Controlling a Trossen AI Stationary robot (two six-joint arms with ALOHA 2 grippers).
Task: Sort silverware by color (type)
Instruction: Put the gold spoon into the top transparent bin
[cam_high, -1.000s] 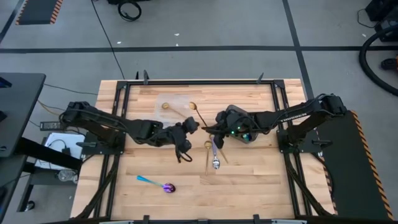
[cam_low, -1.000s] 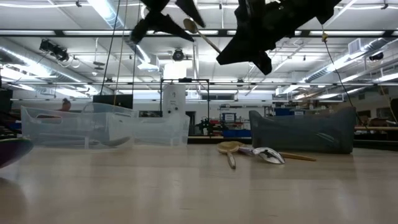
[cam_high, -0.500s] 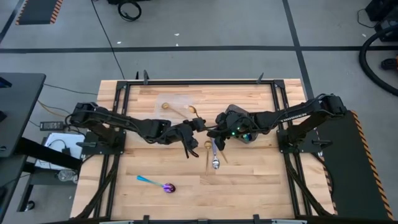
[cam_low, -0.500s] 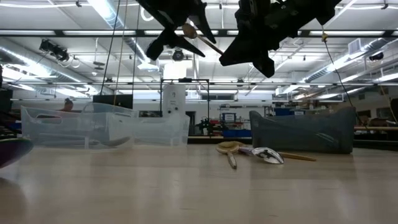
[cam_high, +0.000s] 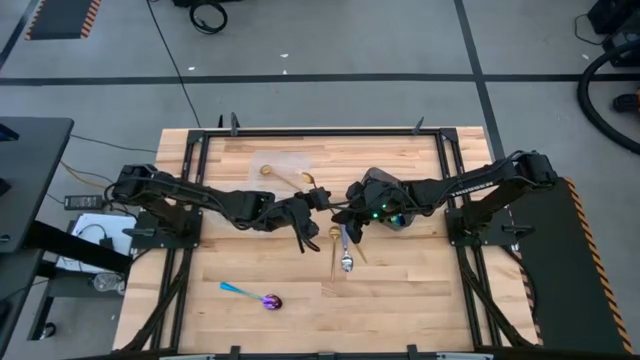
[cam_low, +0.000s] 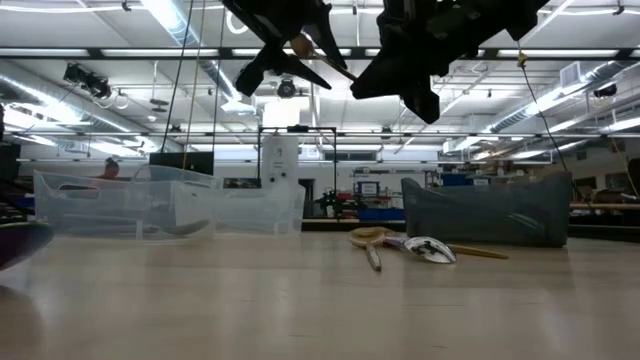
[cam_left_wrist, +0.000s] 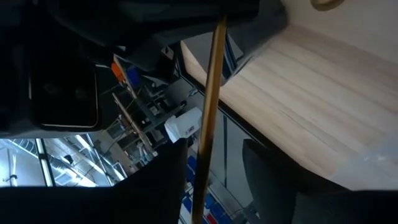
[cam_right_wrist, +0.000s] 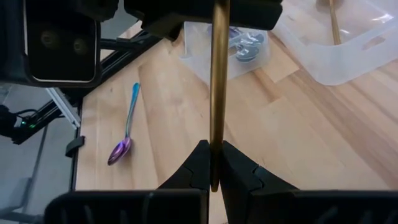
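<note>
A gold spoon (cam_right_wrist: 217, 93) hangs in the air between my two grippers. Its bowl (cam_low: 300, 45) is high above the table's middle. My right gripper (cam_right_wrist: 215, 177) is shut on it. My left gripper (cam_left_wrist: 208, 186) is open. Its fingers stand on either side of the same spoon's handle (cam_left_wrist: 208, 124), nearer the bowl, with a gap on each side. An iridescent spoon (cam_high: 252, 294) lies alone near the table's front. Gold and silver spoons (cam_high: 344, 250) lie crossed in a small heap at the middle. My right gripper pinches the free end of the gold spoon's handle (cam_right_wrist: 215, 168) between its two fingertips. The handle runs straight out ahead of the fingers toward my left gripper. The spoon is lifted clear of the table and tilted, with its bowl (cam_low: 300, 45) the higher end.
Clear plastic containers (cam_low: 170, 205) stand at the table's far side; one holds silver spoons (cam_right_wrist: 244, 46) and another a gold spoon (cam_right_wrist: 336, 22). A dark grey bin (cam_low: 490, 212) stands at the back, on the right of the low view. Bare wood lies at the near right.
My left gripper has moved toward the table's right, to the gold spoon held by my right gripper, sinking a little and rolling. Its fingers now stand around the spoon's handle. The spoon's bowl has tipped slightly lower. Both arms have kept still in the last half second.
</note>
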